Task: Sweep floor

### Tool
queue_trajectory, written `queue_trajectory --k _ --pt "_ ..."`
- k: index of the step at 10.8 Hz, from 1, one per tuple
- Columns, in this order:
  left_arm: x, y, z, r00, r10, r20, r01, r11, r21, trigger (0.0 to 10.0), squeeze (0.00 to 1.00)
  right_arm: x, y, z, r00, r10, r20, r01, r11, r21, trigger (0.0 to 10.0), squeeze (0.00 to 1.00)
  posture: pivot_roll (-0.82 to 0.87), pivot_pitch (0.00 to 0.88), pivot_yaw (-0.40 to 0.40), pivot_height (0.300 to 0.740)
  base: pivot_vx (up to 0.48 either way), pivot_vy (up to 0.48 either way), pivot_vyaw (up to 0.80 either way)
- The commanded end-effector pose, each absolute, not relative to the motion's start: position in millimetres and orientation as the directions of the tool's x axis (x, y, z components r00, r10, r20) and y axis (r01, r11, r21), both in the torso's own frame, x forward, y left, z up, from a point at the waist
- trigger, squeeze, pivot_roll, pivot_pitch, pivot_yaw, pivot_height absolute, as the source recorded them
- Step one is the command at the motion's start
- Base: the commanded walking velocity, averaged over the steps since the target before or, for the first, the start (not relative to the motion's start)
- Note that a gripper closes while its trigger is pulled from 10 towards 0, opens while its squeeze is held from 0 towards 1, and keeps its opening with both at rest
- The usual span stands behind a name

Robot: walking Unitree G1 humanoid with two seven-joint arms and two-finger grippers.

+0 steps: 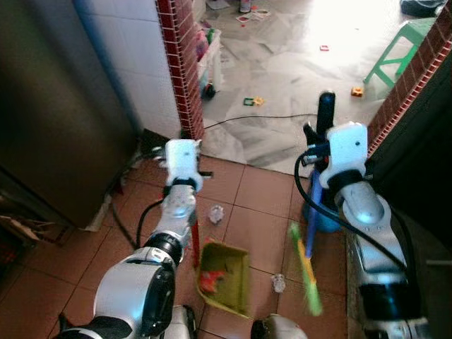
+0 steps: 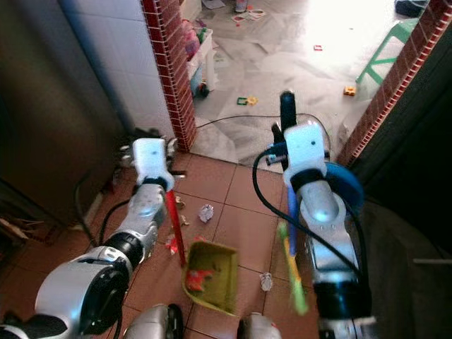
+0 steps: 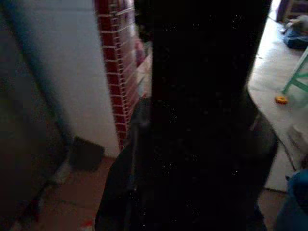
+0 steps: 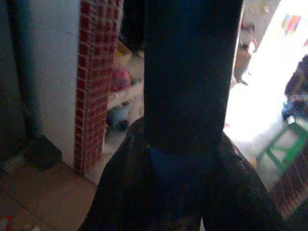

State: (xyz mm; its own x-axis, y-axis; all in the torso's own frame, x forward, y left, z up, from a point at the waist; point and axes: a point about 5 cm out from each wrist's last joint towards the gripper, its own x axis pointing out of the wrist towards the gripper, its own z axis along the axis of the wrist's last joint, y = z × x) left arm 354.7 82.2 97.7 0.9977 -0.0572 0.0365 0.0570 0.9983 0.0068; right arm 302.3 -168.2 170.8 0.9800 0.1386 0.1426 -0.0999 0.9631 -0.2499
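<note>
Gripping broom (image 2: 292,240), right fingers (image 4: 192,72) clamped; left fingers (image 3: 207,72) clamp dustpan (image 2: 212,275) handle.

Green dustpan (image 1: 227,277) on red stick, tilted on terracotta floor (image 1: 258,191), red scraps inside. Broom (image 1: 306,272): blue handle, green, seemingly blurred bristles, alongside. Crumpled paper (image 1: 216,213) nearby.

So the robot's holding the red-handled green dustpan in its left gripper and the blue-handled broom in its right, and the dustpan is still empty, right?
Not quite: the green plastic dustpan with the red handle is not empty. The right eye view shows red scraps lying inside it. The rest holds: left gripper on its handle, right gripper on the blue-handled broom with green bristles.
</note>
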Motion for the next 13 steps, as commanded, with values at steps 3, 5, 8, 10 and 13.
queue_trajectory --k 3,5,8,10,13 --pt "345 73 83 0.994 -0.105 -0.003 0.105 0.994 0.015 10.0 0.00 300 -185 168 0.998 -0.027 0.053 0.034 0.991 -0.131 10.0 0.00 -0.27 0.174 0.059 0.740 0.000 0.000 0.00" --pt "337 67 72 0.990 -0.136 -0.049 0.136 0.991 0.009 10.0 0.00 301 -188 167 0.993 -0.115 0.000 0.115 0.993 -0.015 10.0 0.00 -0.28 0.170 0.055 0.740 0.000 0.000 0.00" --pt "336 68 70 0.989 -0.136 -0.061 0.138 0.990 0.030 10.0 0.00 306 -185 178 0.991 -0.127 0.049 0.123 0.989 0.083 10.0 0.00 -0.27 0.149 0.056 0.740 0.000 0.000 0.00" --pt "337 67 70 0.989 -0.135 -0.064 0.138 0.989 0.042 10.0 0.00 309 -163 196 0.991 0.033 0.127 -0.056 0.981 0.186 10.0 0.00 -0.27 0.129 0.052 0.740 0.000 0.000 0.00" --pt "342 81 73 0.998 -0.032 -0.056 0.038 0.992 0.120 10.0 0.00 300 -154 211 0.881 0.449 0.146 -0.445 0.893 -0.061 10.0 0.00 -0.28 0.111 0.049 0.740 0.000 0.000 0.00"
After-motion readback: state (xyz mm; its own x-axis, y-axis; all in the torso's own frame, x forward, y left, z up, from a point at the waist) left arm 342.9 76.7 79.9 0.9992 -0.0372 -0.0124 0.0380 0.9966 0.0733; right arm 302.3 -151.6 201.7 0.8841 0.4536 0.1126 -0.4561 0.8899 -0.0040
